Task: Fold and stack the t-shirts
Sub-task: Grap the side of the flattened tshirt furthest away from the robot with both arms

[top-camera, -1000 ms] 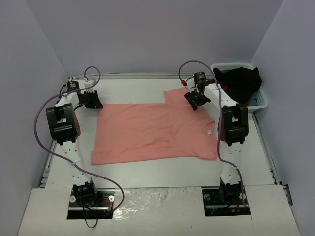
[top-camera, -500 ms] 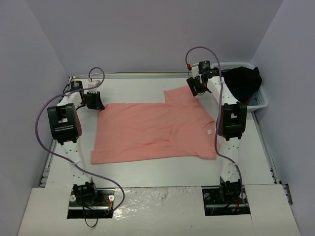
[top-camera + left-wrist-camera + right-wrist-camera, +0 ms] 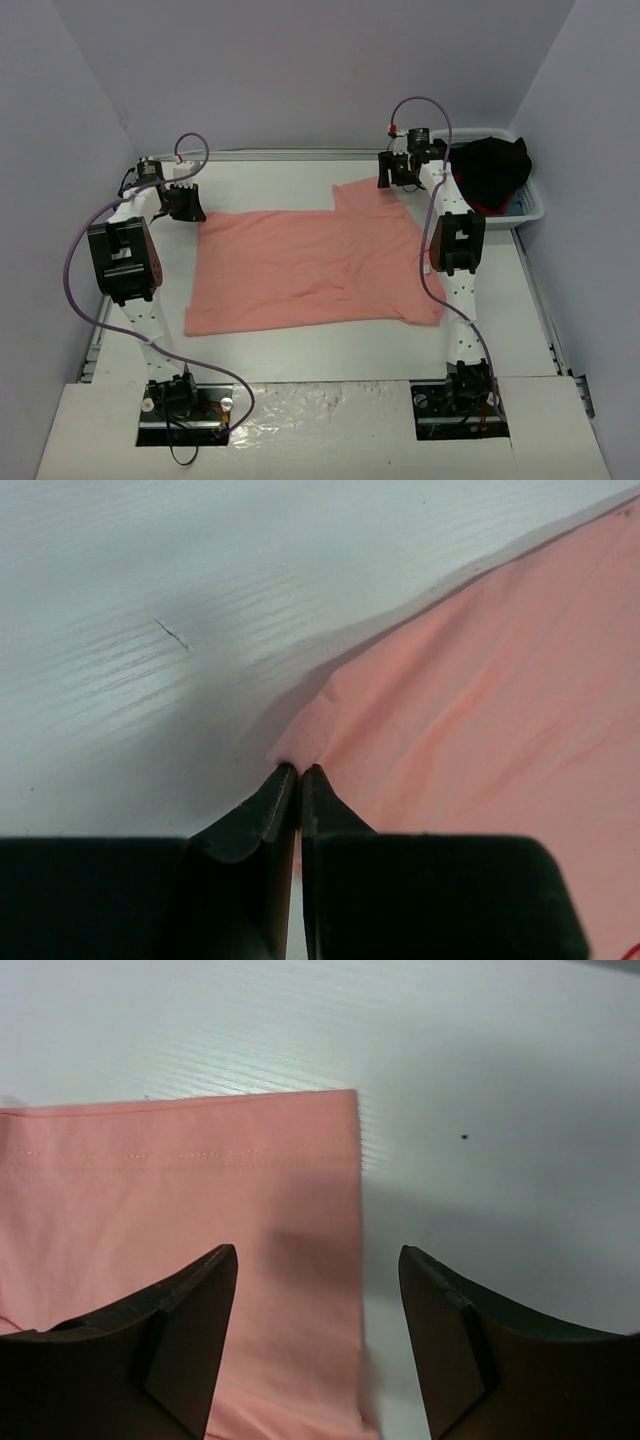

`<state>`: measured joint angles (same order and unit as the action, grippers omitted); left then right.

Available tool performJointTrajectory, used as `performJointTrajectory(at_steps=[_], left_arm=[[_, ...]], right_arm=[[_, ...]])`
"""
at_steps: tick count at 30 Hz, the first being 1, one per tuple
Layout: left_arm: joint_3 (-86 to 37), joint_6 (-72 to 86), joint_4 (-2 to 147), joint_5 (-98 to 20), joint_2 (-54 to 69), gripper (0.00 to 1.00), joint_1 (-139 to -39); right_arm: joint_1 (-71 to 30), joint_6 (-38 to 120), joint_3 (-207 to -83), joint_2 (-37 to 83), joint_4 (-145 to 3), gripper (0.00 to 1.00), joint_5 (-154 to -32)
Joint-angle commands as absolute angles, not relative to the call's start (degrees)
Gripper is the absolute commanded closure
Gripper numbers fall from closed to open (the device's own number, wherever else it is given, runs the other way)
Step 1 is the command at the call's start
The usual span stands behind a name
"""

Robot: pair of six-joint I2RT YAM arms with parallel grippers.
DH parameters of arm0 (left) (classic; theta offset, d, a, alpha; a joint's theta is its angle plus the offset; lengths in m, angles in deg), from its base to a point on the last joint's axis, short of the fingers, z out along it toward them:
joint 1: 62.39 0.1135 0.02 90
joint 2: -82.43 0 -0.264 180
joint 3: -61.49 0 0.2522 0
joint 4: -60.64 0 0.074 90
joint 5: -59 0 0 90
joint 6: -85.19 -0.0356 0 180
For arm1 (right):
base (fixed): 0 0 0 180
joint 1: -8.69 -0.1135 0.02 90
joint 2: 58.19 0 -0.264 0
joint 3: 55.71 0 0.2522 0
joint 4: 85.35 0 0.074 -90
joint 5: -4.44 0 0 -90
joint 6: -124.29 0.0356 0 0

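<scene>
A salmon-pink t-shirt [image 3: 305, 265] lies spread flat on the white table. My left gripper [image 3: 192, 212] is at the shirt's far left corner, shut on a pinch of that corner's cloth [image 3: 305, 742]. My right gripper [image 3: 392, 176] hovers open over the shirt's far right sleeve corner; in the right wrist view the sleeve's hemmed edge [image 3: 345, 1200] runs between its spread fingers [image 3: 195, 1305], which do not touch it.
A white plastic basket [image 3: 535, 200] with dark clothes [image 3: 490, 165] stands at the far right, close beside the right arm. Bare white table [image 3: 330, 345] lies in front of the shirt. Purple walls close in the sides and back.
My right gripper has moved back to the far sleeve corner. My left gripper has stayed at the far left corner.
</scene>
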<state>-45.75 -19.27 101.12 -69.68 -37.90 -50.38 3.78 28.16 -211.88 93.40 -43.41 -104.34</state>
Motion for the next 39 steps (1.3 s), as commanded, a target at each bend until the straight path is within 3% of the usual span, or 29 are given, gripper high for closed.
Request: performJointTrajectory(at_steps=[1,13,16,19,39], left_arm=[[-47.0,-20.7,103.0,-68.1,-34.9,0.98,-50.4],[-48.1,-20.8,103.8,-67.7,-35.3,0.98,-50.9],[-48.2,-20.8,104.0,-67.7,-35.3,0.98,-51.0],[-48.2,-20.9,103.8,-67.5,-35.5,0.98,-51.0],[-49.2,-20.6,103.8,-68.8,-38.7,0.98,-52.1]], right_arm=[[4.0,31.9,-215.5,94.7,-43.6,0.38,-110.7],[5.4,33.9,-215.0,98.4,-48.6,0.37,-114.3],[5.8,34.3,-215.7,99.7,-49.3,0.41,-116.2],[6.1,36.6,-216.4,101.0,-49.4,0.52,-118.4],[6.2,36.8,-216.2,103.5,-49.0,0.74,-117.6]])
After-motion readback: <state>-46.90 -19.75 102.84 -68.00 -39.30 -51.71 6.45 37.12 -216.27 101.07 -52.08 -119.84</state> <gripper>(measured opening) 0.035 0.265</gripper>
